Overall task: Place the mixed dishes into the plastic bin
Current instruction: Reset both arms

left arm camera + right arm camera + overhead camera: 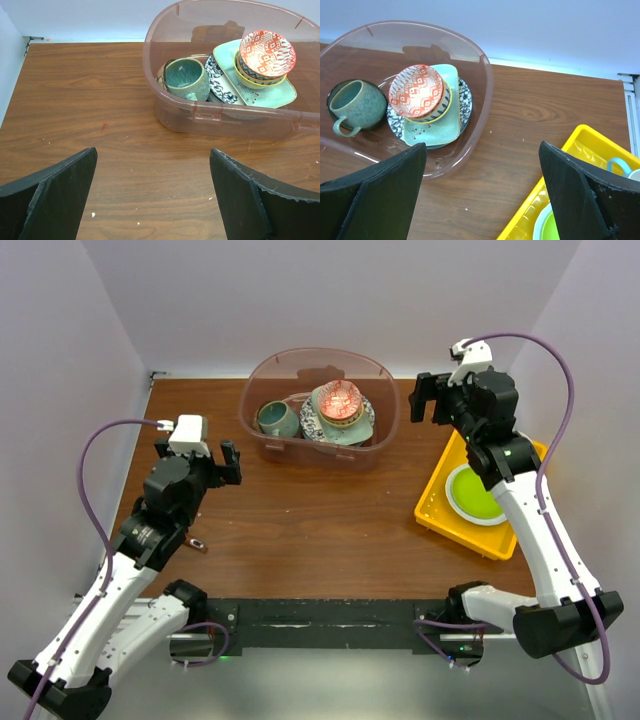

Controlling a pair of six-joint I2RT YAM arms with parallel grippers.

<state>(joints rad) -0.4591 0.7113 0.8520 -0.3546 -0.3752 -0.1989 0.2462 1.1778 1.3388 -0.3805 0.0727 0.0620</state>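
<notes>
The plastic bin point(320, 452) stands at the back middle of the table with the mixed dishes inside it. A teal mug point(277, 419) sits in its left part. To the right, a red-patterned bowl point(337, 400) tops a stack on a mint square dish point(260, 92) and a blue-patterned plate point(217, 82). My left gripper point(222, 465) hovers open and holding nothing over bare wood, left of and nearer than the bin point(225, 117). My right gripper point(428, 405) hangs open and holding nothing just right of the bin point(487, 85), between it and the tray.
A yellow tray point(440, 510) lies at the right edge and holds a lime-green plate point(475, 493) with a white rim. A small dark object point(197, 543) lies on the wood near the left arm. White walls close in the table on three sides.
</notes>
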